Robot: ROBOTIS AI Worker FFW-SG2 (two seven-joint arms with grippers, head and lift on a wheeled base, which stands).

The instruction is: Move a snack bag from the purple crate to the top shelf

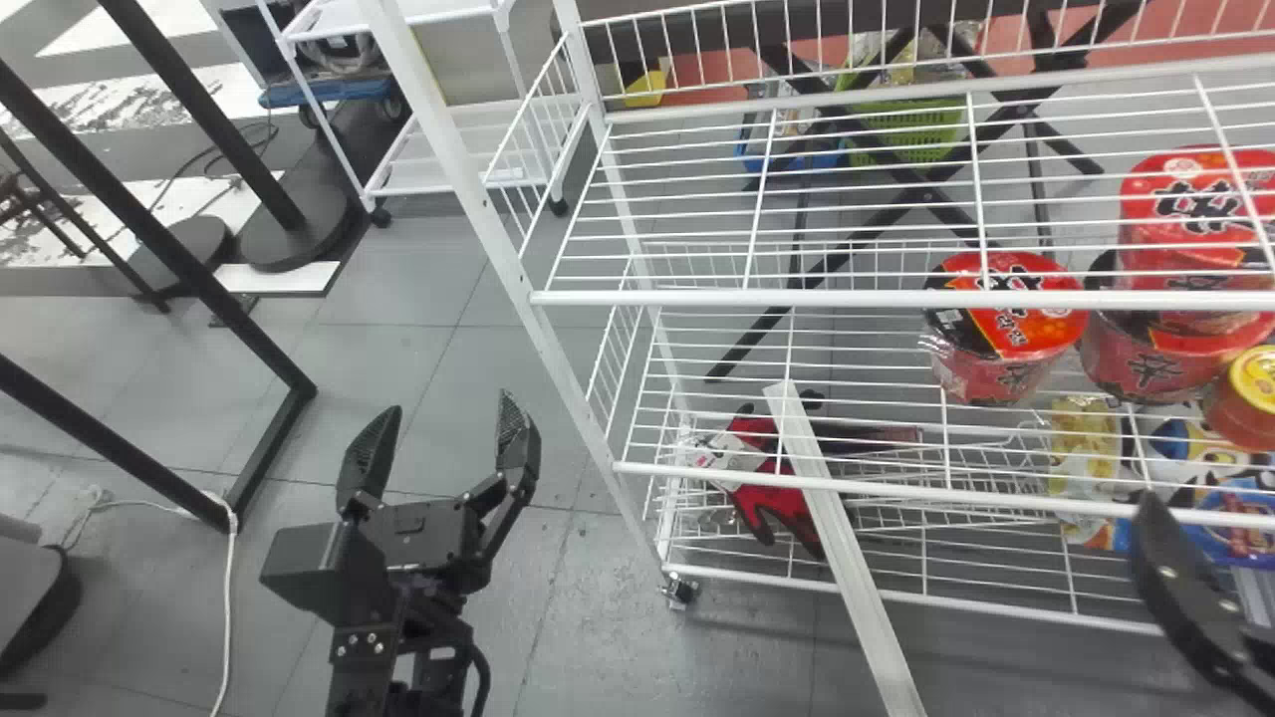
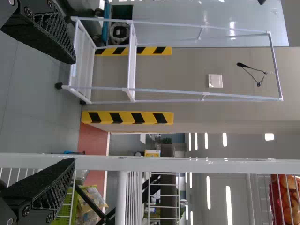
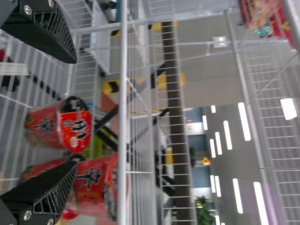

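Note:
My left gripper (image 1: pixel 453 406) stands open over the floor, left of the white wire shelf (image 1: pixel 737 297); in the left wrist view the left gripper (image 2: pixel 74 111) holds nothing. At the head view's right edge is part of my right gripper (image 1: pixel 1180 588), in front of the rack. The right wrist view has the right gripper (image 3: pixel 76 112) open, without a bag in it. A red snack bag (image 3: pixel 269 18) lies high up behind wire there. Another red-orange bag (image 2: pixel 287 199) is behind bars in the left wrist view. A purple patch (image 3: pixel 274 201) may be the crate; I cannot tell.
Red noodle cups (image 1: pixel 1006 324) stand on the rack's middle level at the right, with colourful packs (image 1: pixel 1210 503) lower down. Red-black gloves (image 1: pixel 767 488) lie low on the rack, beside a slanted pale bar (image 1: pixel 847 558). A black frame (image 1: pixel 269 438) stands at the left.

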